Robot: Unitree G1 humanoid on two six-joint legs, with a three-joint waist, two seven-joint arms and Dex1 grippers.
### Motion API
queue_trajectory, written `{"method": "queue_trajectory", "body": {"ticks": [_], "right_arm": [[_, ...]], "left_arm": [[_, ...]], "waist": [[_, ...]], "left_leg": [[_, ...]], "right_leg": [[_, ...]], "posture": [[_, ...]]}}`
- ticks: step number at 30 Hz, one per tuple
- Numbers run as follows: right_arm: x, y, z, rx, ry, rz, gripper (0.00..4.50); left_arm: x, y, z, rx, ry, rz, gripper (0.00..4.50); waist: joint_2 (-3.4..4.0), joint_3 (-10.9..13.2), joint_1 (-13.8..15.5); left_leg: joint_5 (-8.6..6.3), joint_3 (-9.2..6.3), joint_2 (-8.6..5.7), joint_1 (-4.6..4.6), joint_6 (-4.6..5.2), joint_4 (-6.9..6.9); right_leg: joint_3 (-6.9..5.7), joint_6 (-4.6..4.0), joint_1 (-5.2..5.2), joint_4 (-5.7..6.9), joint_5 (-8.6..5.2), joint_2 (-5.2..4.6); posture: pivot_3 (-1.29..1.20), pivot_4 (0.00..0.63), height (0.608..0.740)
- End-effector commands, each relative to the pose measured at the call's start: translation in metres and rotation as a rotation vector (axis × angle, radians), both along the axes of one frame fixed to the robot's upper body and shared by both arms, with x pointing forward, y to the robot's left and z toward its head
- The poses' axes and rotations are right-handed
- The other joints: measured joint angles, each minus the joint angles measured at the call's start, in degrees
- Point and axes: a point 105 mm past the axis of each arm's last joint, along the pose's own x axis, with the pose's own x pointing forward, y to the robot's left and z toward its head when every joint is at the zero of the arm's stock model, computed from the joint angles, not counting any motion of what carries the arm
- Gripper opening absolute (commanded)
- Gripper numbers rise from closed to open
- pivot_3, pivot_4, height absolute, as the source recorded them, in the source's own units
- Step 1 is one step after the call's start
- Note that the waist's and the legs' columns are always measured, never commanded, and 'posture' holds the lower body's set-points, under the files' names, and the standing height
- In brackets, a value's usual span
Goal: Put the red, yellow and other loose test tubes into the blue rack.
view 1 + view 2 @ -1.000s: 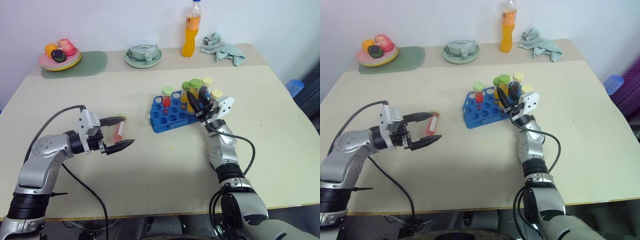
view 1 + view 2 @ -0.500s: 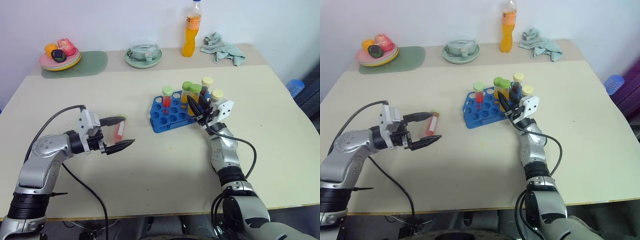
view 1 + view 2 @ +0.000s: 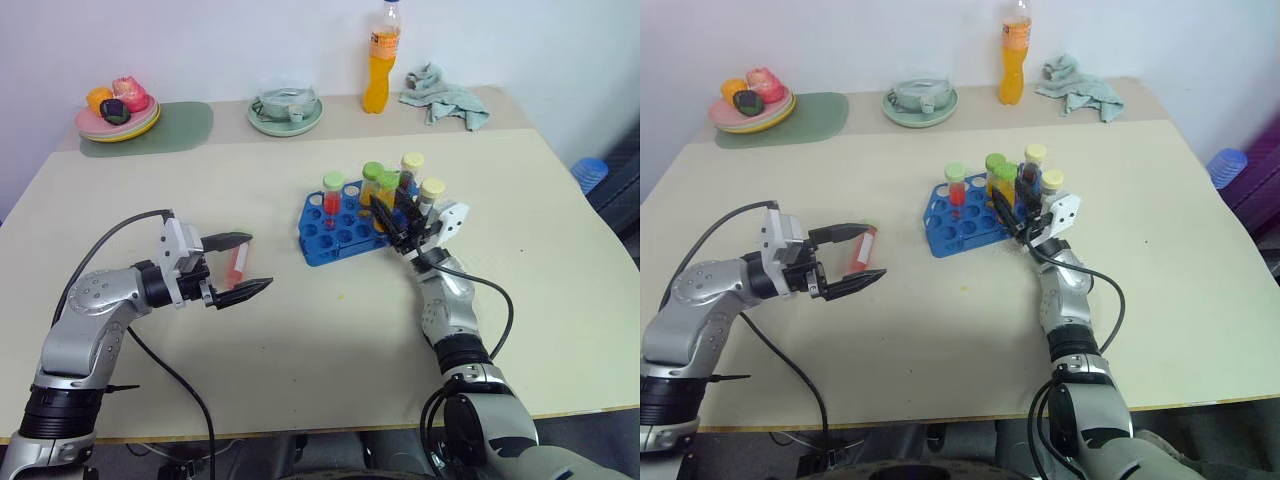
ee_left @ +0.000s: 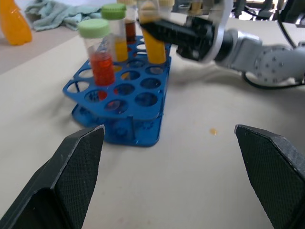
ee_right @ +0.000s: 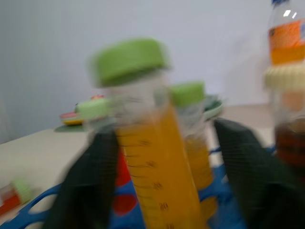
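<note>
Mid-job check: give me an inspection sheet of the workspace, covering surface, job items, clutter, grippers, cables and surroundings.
Surface: beige table, one small orange spot.
Job's things: blue rack holds several upright tubes, among them a red tube and a yellow-orange tube. One loose red tube lies on the table.
Clutter: orange bottle, green cloth, pale green plate, plate of fruit on a green mat, all at the far edge.
Grippers: left gripper open over the loose red tube; right gripper open, fingers flanking the yellow-orange tube.
Cables: black cable loops from the left wrist; another along the right forearm.
Surroundings: white wall, blue object beyond the table.
</note>
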Motion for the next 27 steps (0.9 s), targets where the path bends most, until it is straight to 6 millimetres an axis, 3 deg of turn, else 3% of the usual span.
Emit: {"method": "queue_trajectory", "body": {"ticks": [1, 7, 17, 22, 26, 27], "right_arm": [[-0.003, 0.005, 0.007, -0.025, -0.037, 0.031, 4.42], [-0.007, -0.006, 0.017, -0.130, -0.107, -0.027, 4.42], [-0.028, -0.032, 0.021, -0.330, -0.084, -0.065, 4.42], [-0.064, -0.053, 0.017, -0.462, -0.020, 0.049, 4.42], [-0.083, -0.064, 0.022, -0.521, 0.003, 0.112, 4.42], [-0.090, -0.068, 0.027, -0.550, 0.006, 0.147, 4.42]], "left_arm": [[-0.003, -0.003, 0.009, -0.009, -0.035, -0.012, 4.50], [0.002, -0.007, 0.025, -0.132, -0.034, 0.039, 4.50], [0.017, -0.011, 0.051, -0.270, -0.035, 0.148, 4.50], [0.031, -0.004, 0.072, -0.366, 0.021, 0.286, 4.50], [0.038, 0.001, 0.071, -0.357, 0.072, 0.386, 4.50], [0.045, 0.005, 0.063, -0.272, 0.104, 0.500, 4.50]], "waist": [[0.00, 0.0, 0.0], [-0.01, 0.0, 0.2], [-0.02, 0.0, 0.3], [-0.05, 0.0, 0.7], [-0.06, 0.0, 0.2], [-0.07, 0.0, 0.3]], "left_leg": [[0.02, 0.00, 0.00, 0.00, -0.03, -0.05], [0.07, 0.00, 0.04, 0.00, -0.09, -0.15], [0.09, -0.01, 0.04, 0.00, -0.10, -0.14], [0.08, -0.02, 0.04, -0.03, -0.09, -0.13], [0.08, -0.01, 0.05, -0.03, -0.09, -0.09], [0.08, 0.00, 0.07, -0.03, -0.09, -0.09]], "right_leg": [[0.00, -0.02, 0.00, 0.00, -0.01, 0.00], [0.00, -0.07, -0.01, 0.01, -0.04, 0.01], [0.01, -0.07, 0.05, 0.02, -0.04, 0.00], [-0.01, -0.06, 0.10, -0.03, -0.05, -0.03], [0.00, -0.05, 0.13, -0.01, -0.05, -0.09], [0.00, -0.05, 0.13, -0.01, -0.05, -0.11]], "posture": [[0.00, 0.150, 0.739], [0.00, 0.150, 0.739], [0.00, 0.150, 0.739], [0.00, 0.150, 0.739], [0.00, 0.150, 0.739], [0.00, 0.150, 0.739]]}}
